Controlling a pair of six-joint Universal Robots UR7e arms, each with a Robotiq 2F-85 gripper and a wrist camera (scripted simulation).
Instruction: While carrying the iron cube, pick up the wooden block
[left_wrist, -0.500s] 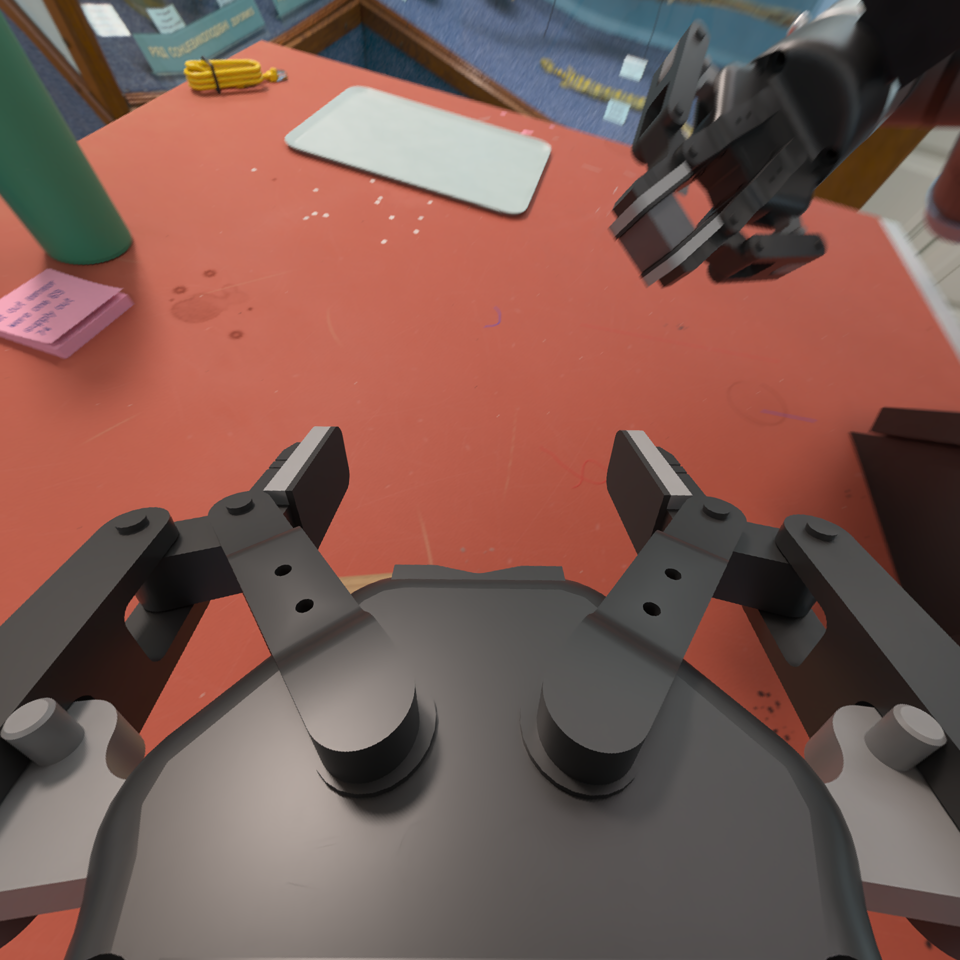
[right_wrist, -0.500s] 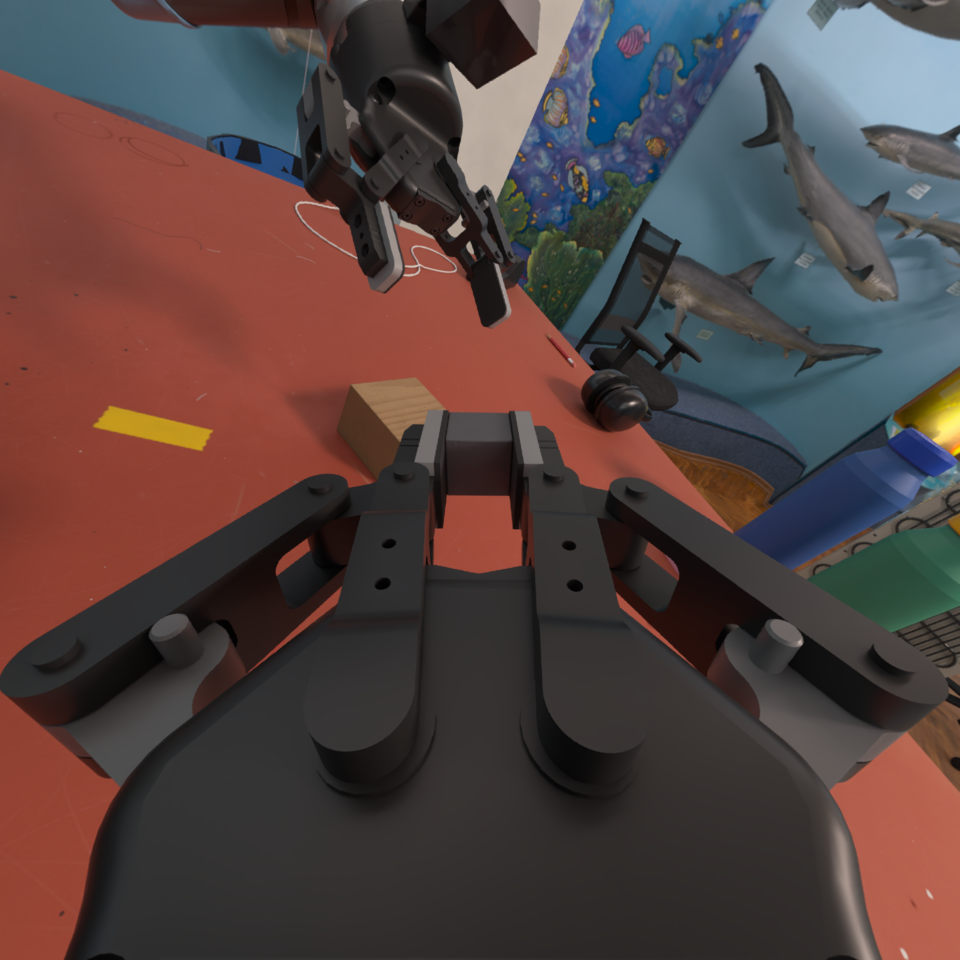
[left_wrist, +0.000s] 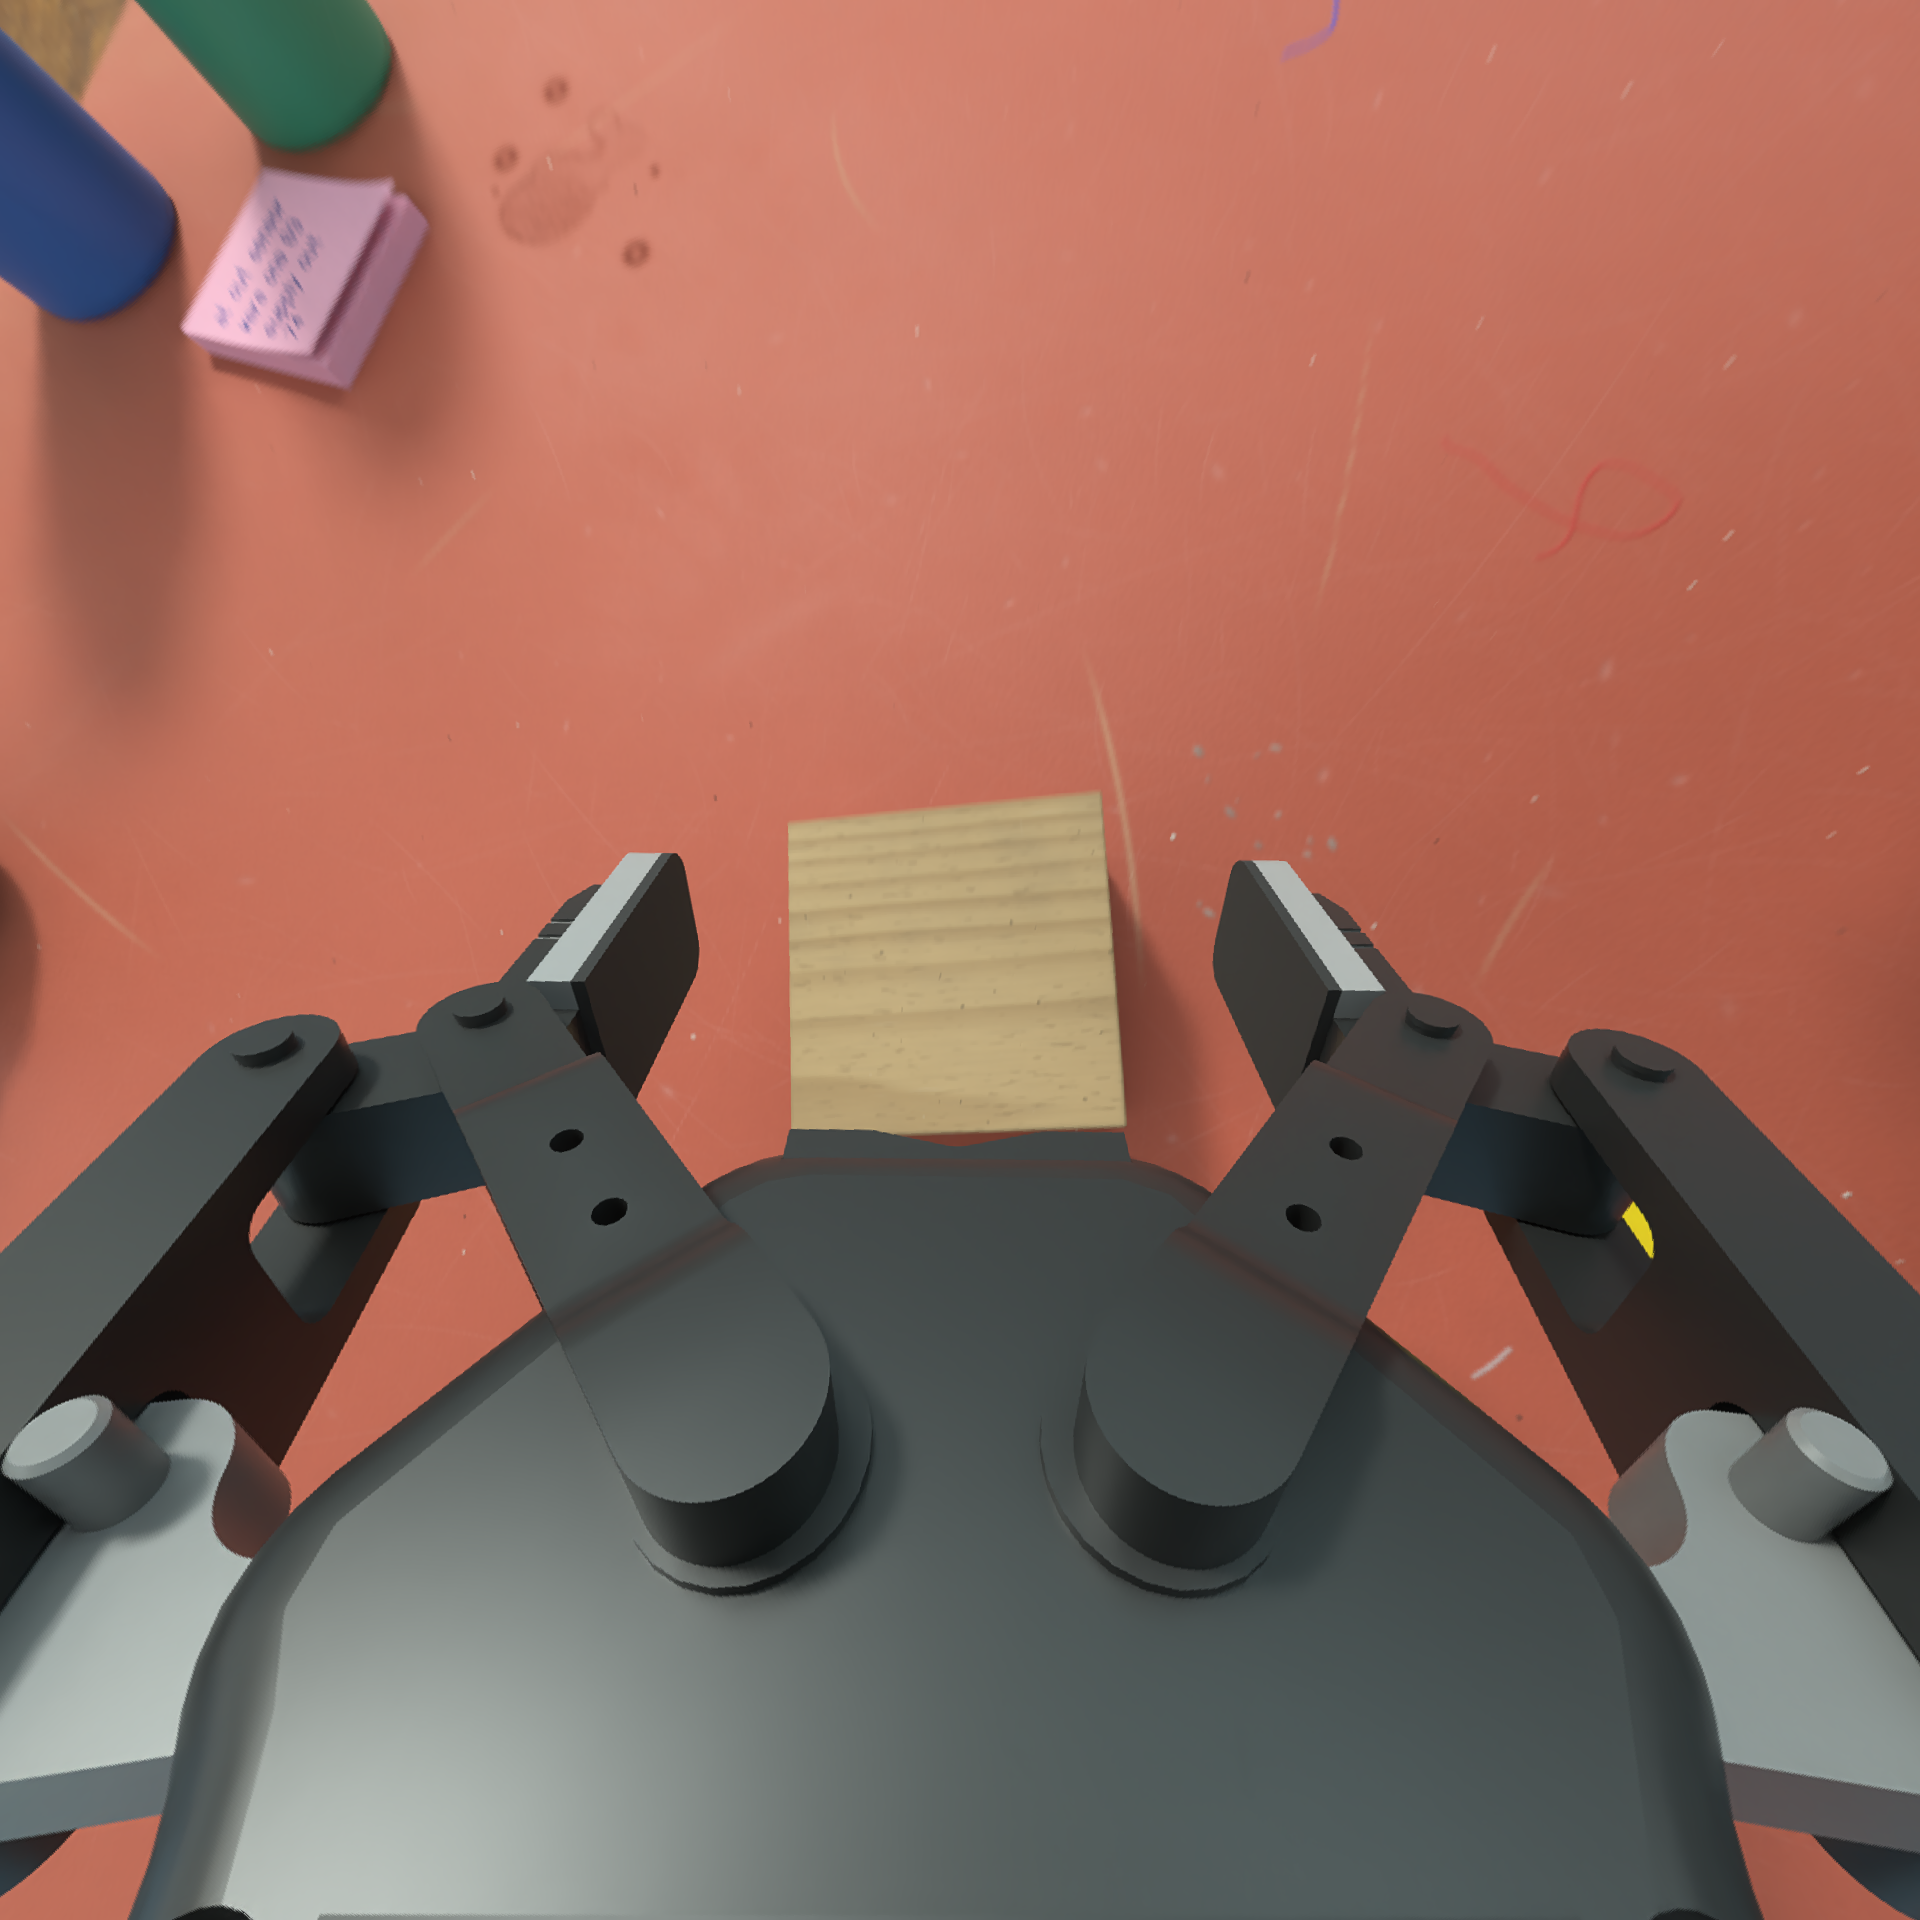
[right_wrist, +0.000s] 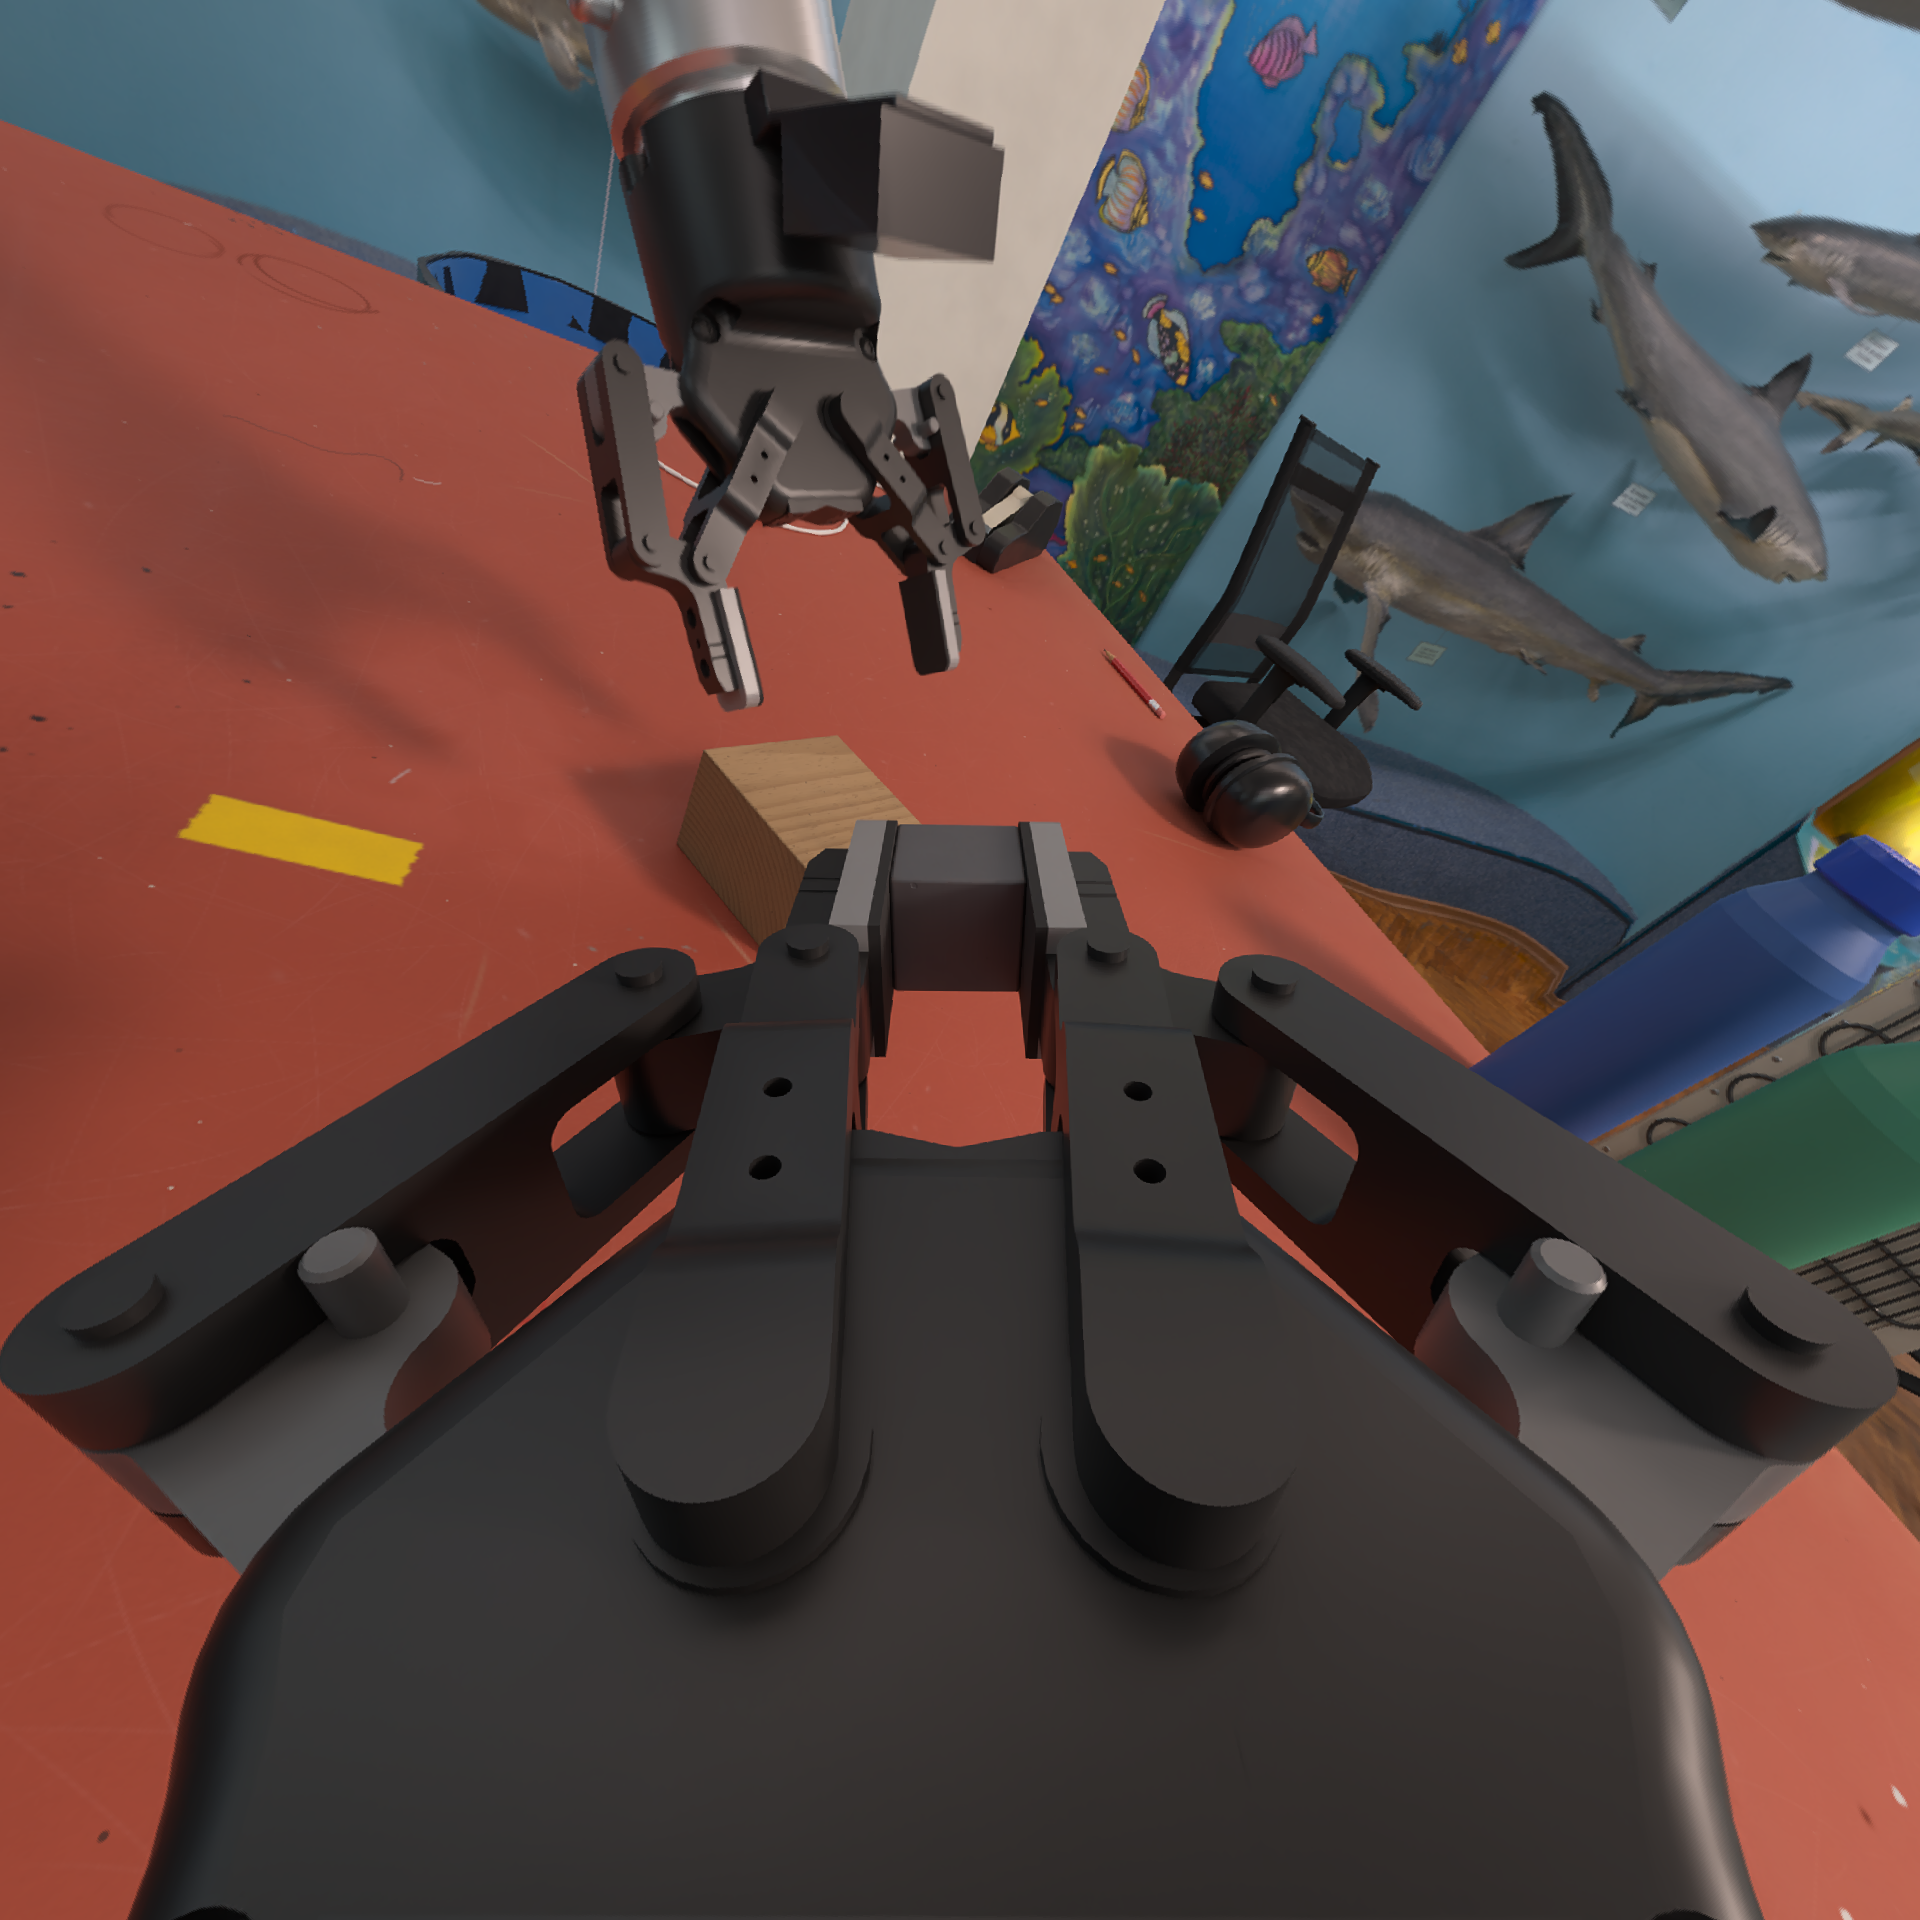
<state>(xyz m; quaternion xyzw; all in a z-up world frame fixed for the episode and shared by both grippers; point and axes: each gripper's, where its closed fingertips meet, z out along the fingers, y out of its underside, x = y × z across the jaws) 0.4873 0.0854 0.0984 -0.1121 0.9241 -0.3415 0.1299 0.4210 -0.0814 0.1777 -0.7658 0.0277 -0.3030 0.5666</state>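
Note:
The wooden block (left_wrist: 951, 971) is a light pine cube on the red table. In the left wrist view it lies straight below, between the open fingers of my left gripper (left_wrist: 956, 935), which points down and hovers above it without touching. In the right wrist view the block (right_wrist: 784, 816) sits just beyond my right gripper (right_wrist: 956, 894), with the left gripper (right_wrist: 836, 665) hanging open over it. My right gripper is shut on the iron cube (right_wrist: 954, 904), a dark grey cube held between its pads above the table.
A pink notepad (left_wrist: 301, 275), a green cylinder (left_wrist: 286, 62) and a blue cylinder (left_wrist: 73, 197) stand at the far left. A yellow tape strip (right_wrist: 301, 840), black headphones (right_wrist: 1247, 790), a red pencil (right_wrist: 1132, 683) and the table's right edge show in the right wrist view.
My left gripper has tilted to point straight down and moved over the wooden block, which now sits between its open fingers. My right gripper holds the iron cube in about the same place.

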